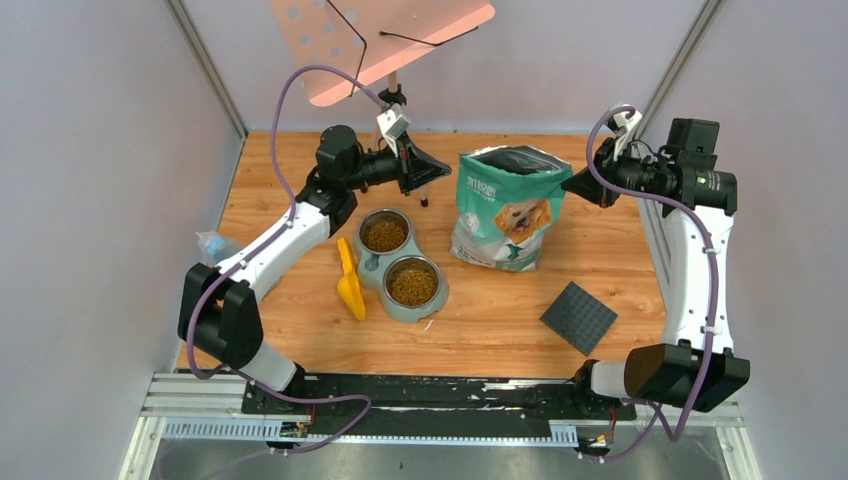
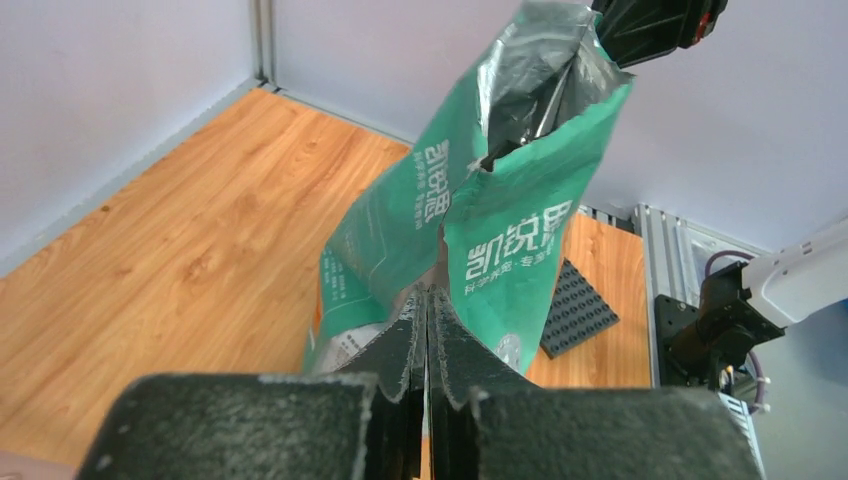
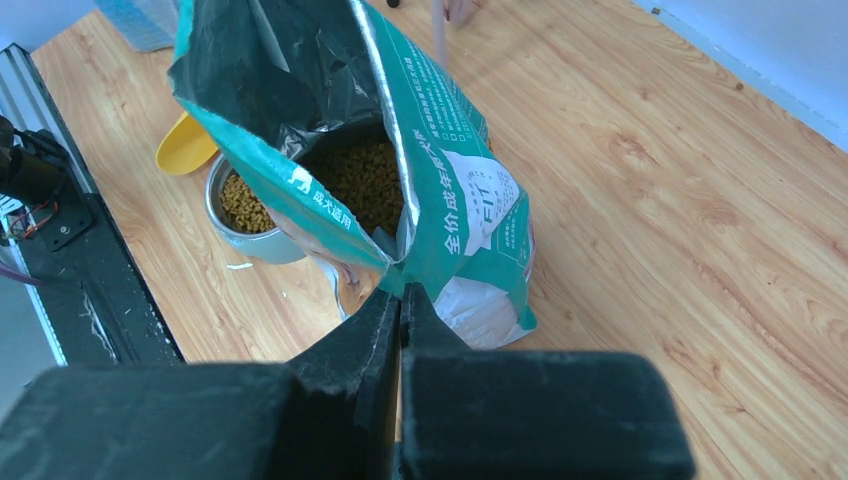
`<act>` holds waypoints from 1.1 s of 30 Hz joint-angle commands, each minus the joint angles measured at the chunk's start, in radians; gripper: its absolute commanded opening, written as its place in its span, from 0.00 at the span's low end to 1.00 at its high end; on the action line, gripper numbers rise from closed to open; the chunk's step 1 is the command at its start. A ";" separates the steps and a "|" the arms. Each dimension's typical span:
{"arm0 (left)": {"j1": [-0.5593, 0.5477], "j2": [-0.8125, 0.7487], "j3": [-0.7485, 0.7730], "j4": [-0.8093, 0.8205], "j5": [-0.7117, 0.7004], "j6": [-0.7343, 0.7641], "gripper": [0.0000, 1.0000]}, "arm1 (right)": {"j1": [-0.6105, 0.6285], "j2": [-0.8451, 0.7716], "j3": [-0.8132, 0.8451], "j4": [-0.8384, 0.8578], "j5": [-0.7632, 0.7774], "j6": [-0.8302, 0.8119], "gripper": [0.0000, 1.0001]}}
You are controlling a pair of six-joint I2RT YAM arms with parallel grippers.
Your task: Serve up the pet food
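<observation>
The pet food [image 1: 384,235] is in both bowls of a grey double feeder [image 1: 372,268]; the nearer bowl's kibble [image 1: 412,284] is below the rim. Kibble also shows in the right wrist view [image 3: 240,202]. The teal-green bag [image 1: 505,205] stands upright and open to the right of the bowls. My right gripper [image 1: 572,186] is shut on the bag's top right rim [image 3: 400,290]. My left gripper [image 1: 440,174] is shut and empty, in the air just left of the bag [image 2: 500,250]. The yellow scoop [image 1: 350,282] lies left of the feeder.
A black studded plate [image 1: 578,317] lies at the front right, also in the left wrist view [image 2: 578,310]. A pink perforated panel [image 1: 385,40] hangs over the back wall. A clear plastic item [image 1: 213,244] lies at the table's left edge. Grey walls close three sides.
</observation>
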 commanded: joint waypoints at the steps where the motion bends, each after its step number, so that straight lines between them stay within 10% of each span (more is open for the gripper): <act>1: 0.034 -0.056 0.013 0.047 -0.004 -0.028 0.00 | -0.018 0.014 0.059 0.037 -0.030 0.018 0.00; 7: 0.026 -0.033 0.042 0.078 0.097 -0.028 0.03 | -0.017 0.003 0.054 0.036 -0.024 0.009 0.00; 11: 0.010 0.000 0.088 0.069 0.160 0.012 0.60 | -0.013 -0.006 0.042 0.035 -0.023 0.003 0.00; 17: -0.028 0.102 0.203 0.077 0.218 0.016 0.68 | 0.000 -0.022 0.029 0.028 -0.013 -0.018 0.00; 26: -0.089 0.219 0.294 0.116 0.268 -0.009 0.56 | 0.004 -0.032 0.032 0.019 0.002 -0.028 0.00; 33: -0.039 0.183 0.259 0.191 0.277 -0.069 0.02 | 0.002 -0.027 0.042 -0.007 0.024 -0.053 0.00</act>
